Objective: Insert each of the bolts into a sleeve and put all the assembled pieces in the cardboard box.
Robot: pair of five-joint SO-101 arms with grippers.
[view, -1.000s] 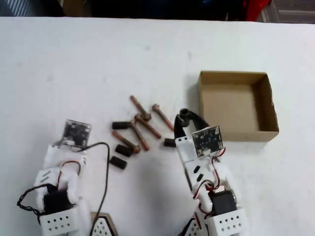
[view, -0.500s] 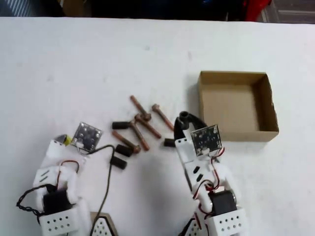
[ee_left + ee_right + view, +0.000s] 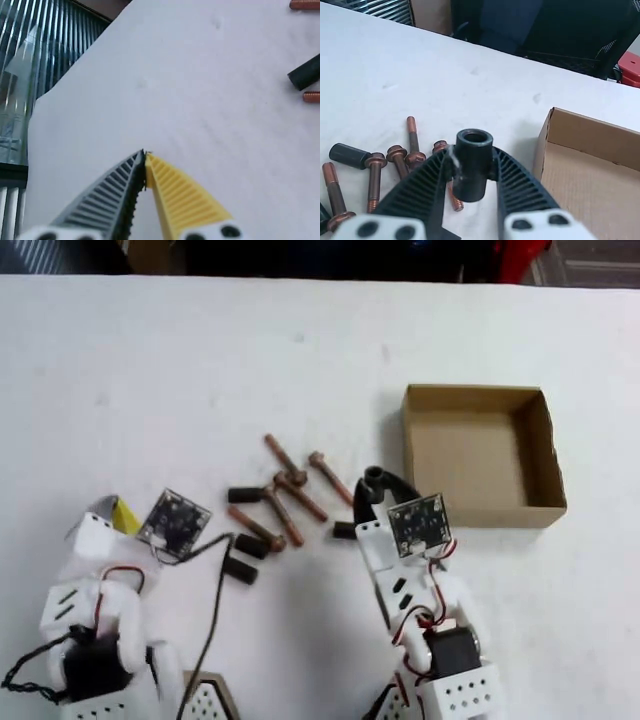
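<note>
Several copper bolts (image 3: pixel 290 490) lie crossed mid-table with black sleeves (image 3: pixel 245 495) around them. The open cardboard box (image 3: pixel 485 455) sits to their right with nothing visible in it. My right gripper (image 3: pixel 376 480) is between the bolts and the box, shut on an upright black sleeve (image 3: pixel 471 167) whose open bore faces up. Bolts (image 3: pixel 411 135) and the box (image 3: pixel 590 170) lie beyond it. My left gripper (image 3: pixel 145 156) has its grey and yellow fingers closed together on nothing, low over bare table left of the pile. In the high view its yellow finger (image 3: pixel 122 515) shows at the lower left.
Two more sleeves (image 3: pixel 246 558) lie near the left arm's cable. Another sleeve (image 3: pixel 345 530) rests beside the right arm. A sleeve (image 3: pixel 305 75) and two bolt ends (image 3: pixel 311 96) sit at the edge of the left wrist view. Dark furniture stands past the far table edge.
The left arm has swung and turned, bringing its yellow finger into sight. The right arm and its sleeve have stayed put.
</note>
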